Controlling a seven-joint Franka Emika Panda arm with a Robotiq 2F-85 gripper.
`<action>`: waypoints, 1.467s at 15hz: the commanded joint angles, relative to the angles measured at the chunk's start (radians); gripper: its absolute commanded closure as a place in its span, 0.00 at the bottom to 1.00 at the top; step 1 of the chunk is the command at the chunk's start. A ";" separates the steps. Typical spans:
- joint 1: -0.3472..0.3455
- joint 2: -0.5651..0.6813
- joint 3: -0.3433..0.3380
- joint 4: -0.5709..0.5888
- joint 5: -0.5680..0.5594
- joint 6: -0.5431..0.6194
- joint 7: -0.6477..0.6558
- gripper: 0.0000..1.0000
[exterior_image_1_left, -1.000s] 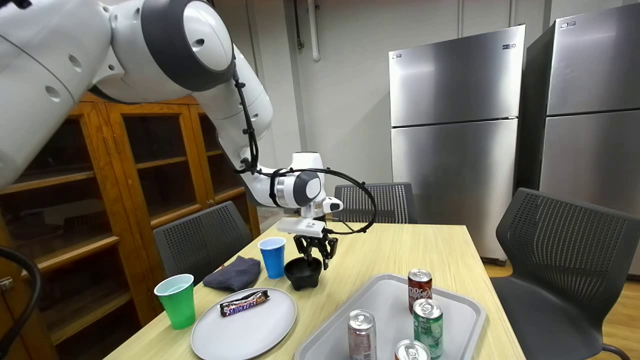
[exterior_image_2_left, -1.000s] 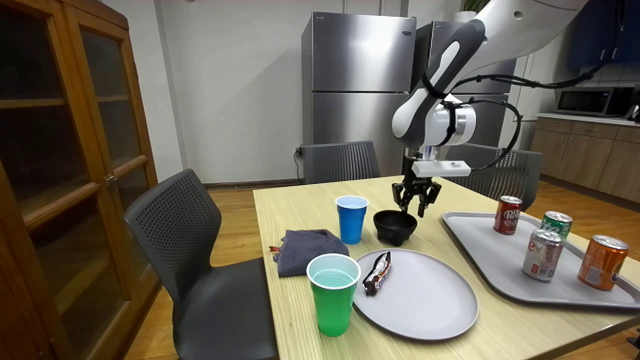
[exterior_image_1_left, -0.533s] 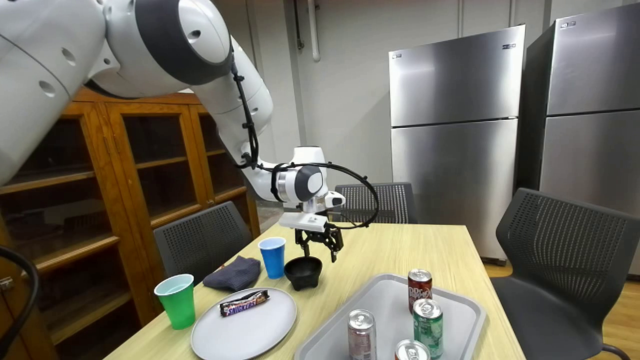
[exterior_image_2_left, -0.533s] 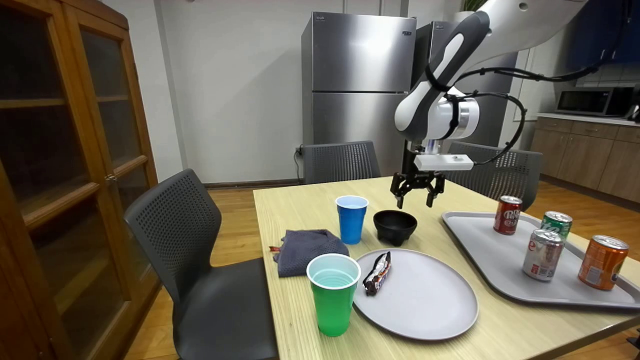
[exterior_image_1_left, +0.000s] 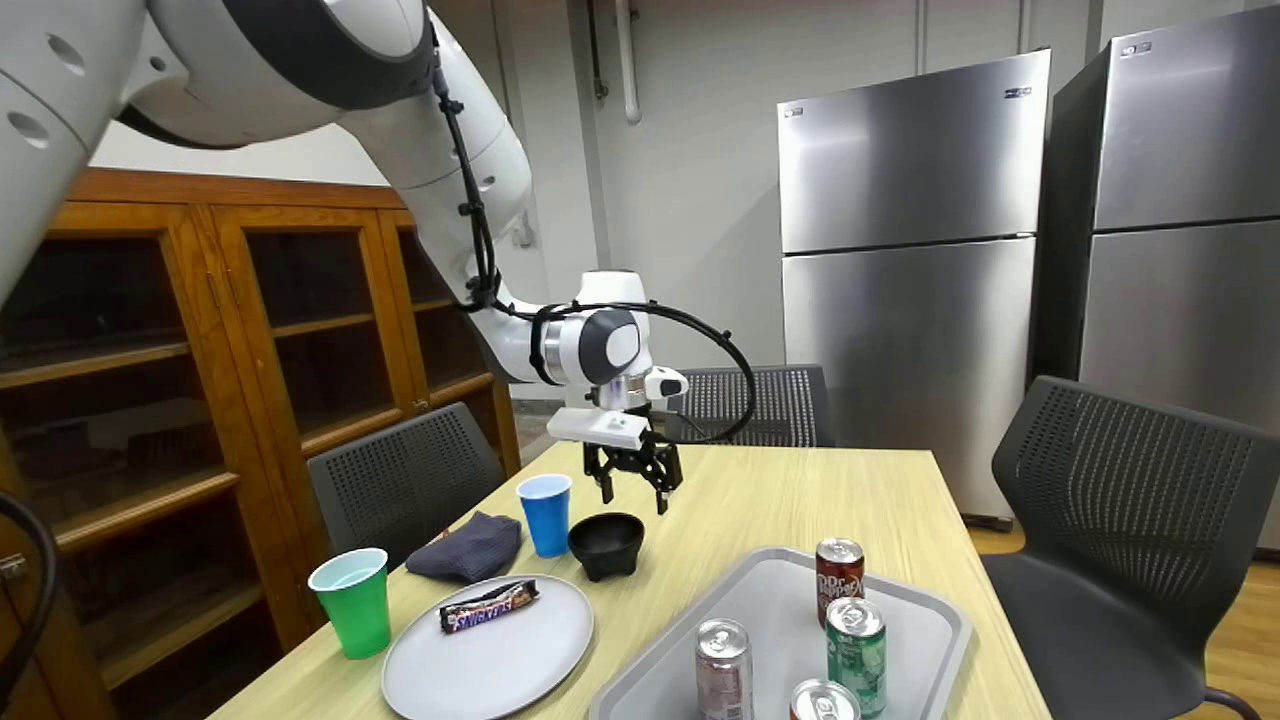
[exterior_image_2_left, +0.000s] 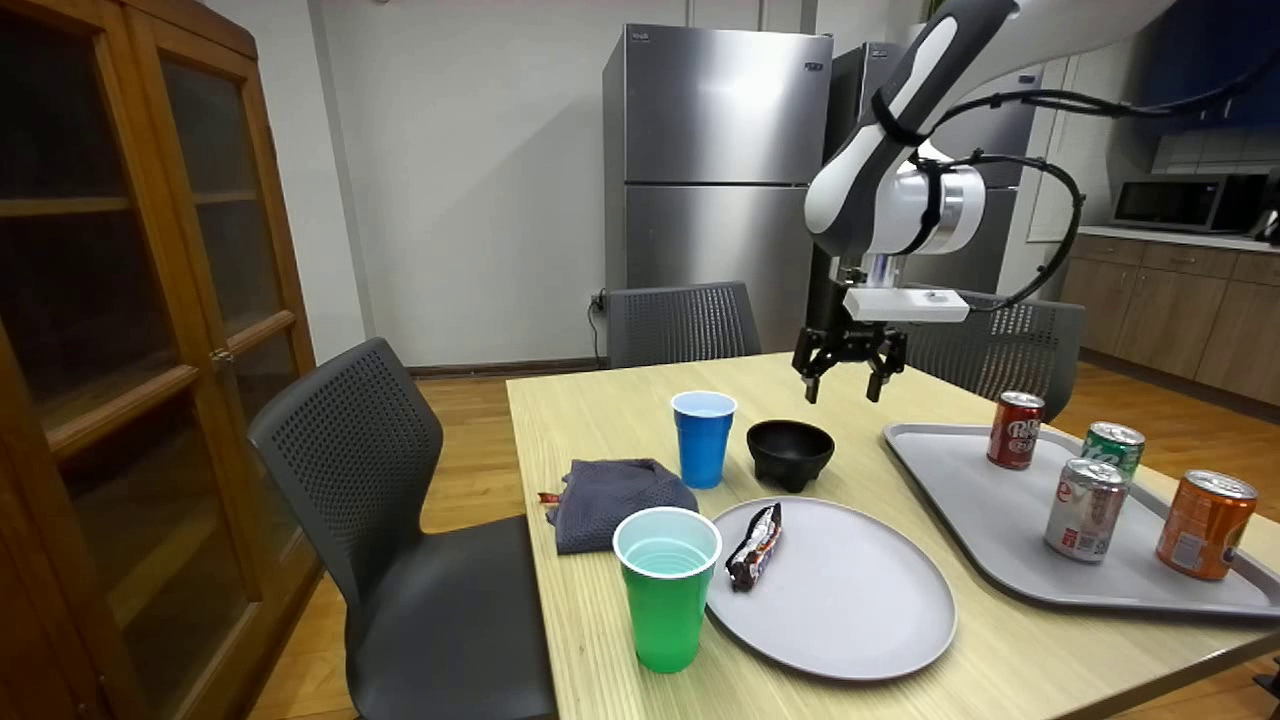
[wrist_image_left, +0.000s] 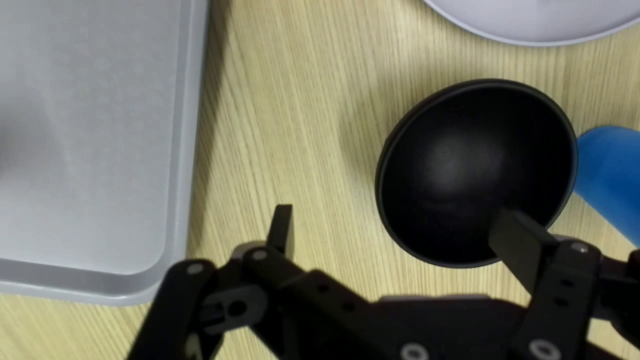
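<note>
Risen from the black bowl (exterior_image_2_left: 790, 455) since a second ago, my claw (exterior_image_2_left: 843, 393) hangs above the table (exterior_image_2_left: 600, 420) — jaws spread wide, gripping nothing. The bowl sits right of the blue cup (exterior_image_2_left: 703, 440); I read this as backing off — next calls for keeping clear of its rim.

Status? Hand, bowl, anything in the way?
Hand open, nothing held, in the air. Black bowl upright, looks empty. Blue cup close beside it, possibly cramped on that side.

4 cans (exterior_image_2_left: 1086, 508) on a grey tray (exterior_image_2_left: 990, 515), Snickers bar (exterior_image_1_left: 489, 606) on a round plate (exterior_image_1_left: 490, 668), green cup (exterior_image_2_left: 666, 605), 2 refrigerators (exterior_image_2_left: 720, 250)
</note>
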 joint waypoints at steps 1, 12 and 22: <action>0.013 -0.113 -0.003 -0.131 0.013 0.004 0.028 0.00; 0.120 -0.245 -0.009 -0.344 -0.008 0.071 0.187 0.00; 0.282 -0.283 -0.033 -0.459 -0.097 0.127 0.420 0.00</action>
